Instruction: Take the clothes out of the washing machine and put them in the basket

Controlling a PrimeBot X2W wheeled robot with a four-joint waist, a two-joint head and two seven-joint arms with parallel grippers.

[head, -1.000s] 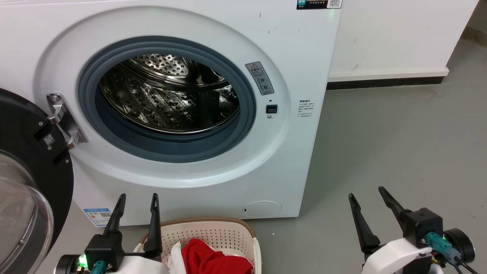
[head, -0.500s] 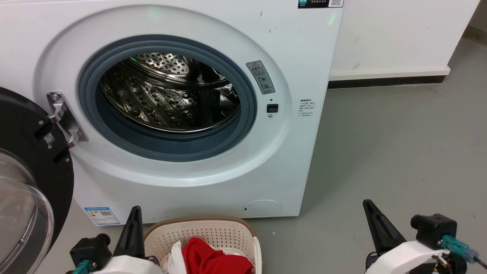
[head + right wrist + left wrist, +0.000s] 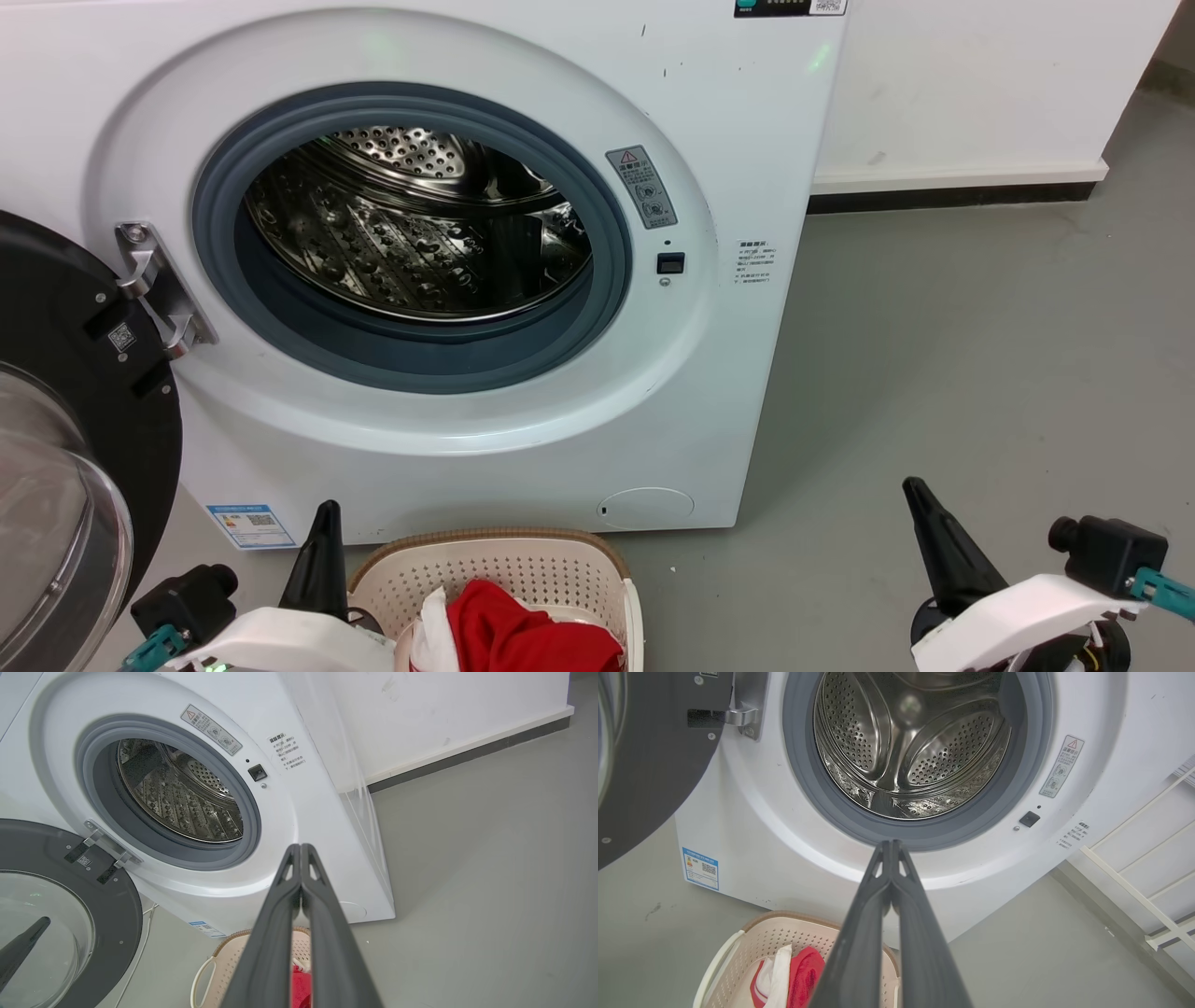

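The big white front-loading washing machine (image 3: 747,140) stood open, and its shiny steel drum (image 3: 411,243) looked empty. The soft red clothes with white trim (image 3: 523,635) lay in the cream plastic basket with holes (image 3: 485,543), at 6 o'clock from the drum. The left claw (image 3: 891,844) and right claw (image 3: 300,847) were both pinched tight, holding nothing. The job looked done.

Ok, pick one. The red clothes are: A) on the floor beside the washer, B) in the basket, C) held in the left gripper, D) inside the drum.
B: the red clothes lie in the basket, while the drum of the washing machine shows bare steel.
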